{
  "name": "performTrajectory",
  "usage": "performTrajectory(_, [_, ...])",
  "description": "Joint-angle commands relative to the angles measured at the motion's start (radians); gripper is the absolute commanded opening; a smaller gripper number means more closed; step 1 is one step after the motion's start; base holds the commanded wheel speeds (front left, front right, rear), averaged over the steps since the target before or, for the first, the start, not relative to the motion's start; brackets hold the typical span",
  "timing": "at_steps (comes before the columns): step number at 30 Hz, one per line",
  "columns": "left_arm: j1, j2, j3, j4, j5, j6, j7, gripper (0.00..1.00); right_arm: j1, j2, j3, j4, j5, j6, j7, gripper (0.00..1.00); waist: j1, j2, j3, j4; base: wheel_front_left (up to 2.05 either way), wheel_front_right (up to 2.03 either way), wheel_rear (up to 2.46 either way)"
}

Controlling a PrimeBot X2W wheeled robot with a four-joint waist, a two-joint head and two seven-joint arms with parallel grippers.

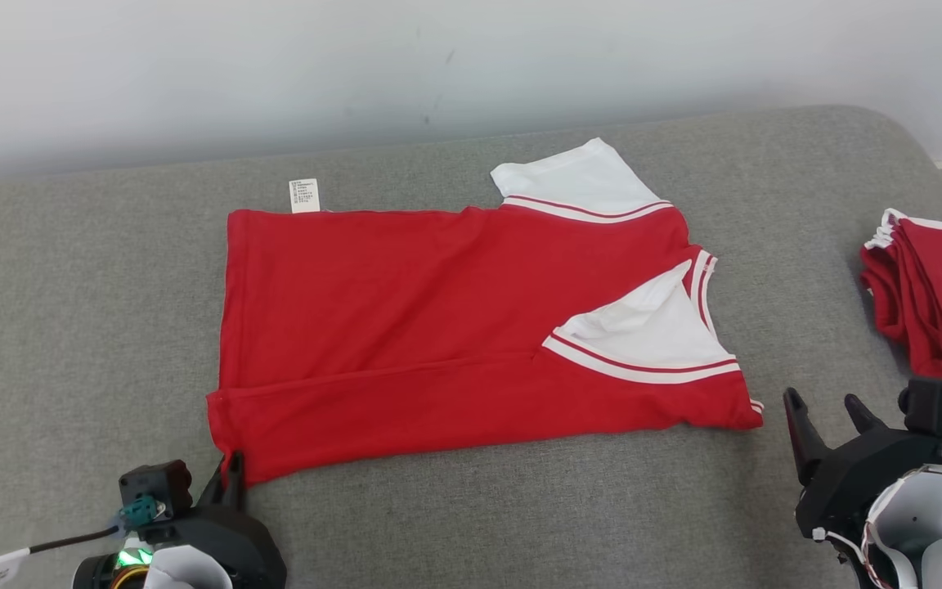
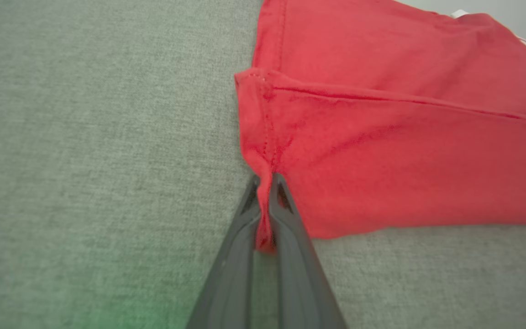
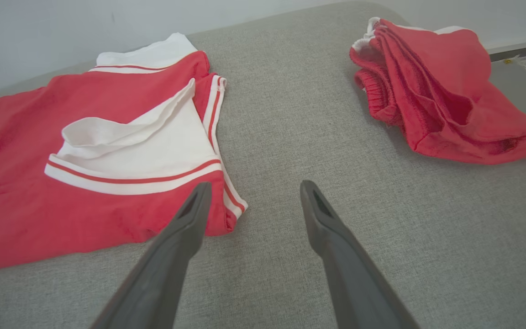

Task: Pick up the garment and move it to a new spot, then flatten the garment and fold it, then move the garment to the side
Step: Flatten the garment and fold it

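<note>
The garment (image 1: 455,327), a red shirt with white sleeves, lies spread across the middle of the grey cloth-covered worktop (image 1: 70,327). Its near long edge is already turned over and one sleeve (image 1: 651,327) is laid in on the body, so a fold looks under way. The left claw (image 2: 266,180) is closed tight on the near-left hem corner, with red cloth bunched between its fingers. The right claw (image 3: 254,187) stands wide open and holds nothing, just beside the opposite near corner (probably placed to take it, so both ends of that edge can rise together). A white care label (image 1: 303,195) sticks out at the far hem, its print too small to read. A second red garment (image 1: 937,294) sits heaped at the right.
</note>
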Motion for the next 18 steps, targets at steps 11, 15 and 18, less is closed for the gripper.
performTrajectory(11, [0.029, 0.006, -0.028, -0.045, 0.021, 0.002, -0.014, 0.0, -0.126, 0.002, -0.028, 0.177, -0.011, -0.002, -0.016, 1.0, 0.0001, 0.0001, 0.039, 0.028, 0.0, 0.0, 0.0])
performTrajectory(15, [0.016, 0.002, -0.038, -0.062, 0.022, 0.004, -0.008, 0.0, -0.185, 0.002, -0.014, 0.272, -0.059, -0.002, 0.012, 1.0, 0.0001, 0.0001, 0.055, 0.039, 0.0, 0.0, 0.0])
performTrajectory(18, [0.013, -0.001, -0.044, -0.068, 0.024, 0.006, -0.005, 0.0, -0.207, 0.002, -0.002, 0.332, -0.084, -0.002, 0.032, 1.0, 0.0001, 0.0001, 0.065, 0.05, 0.0, 0.0, 0.0])
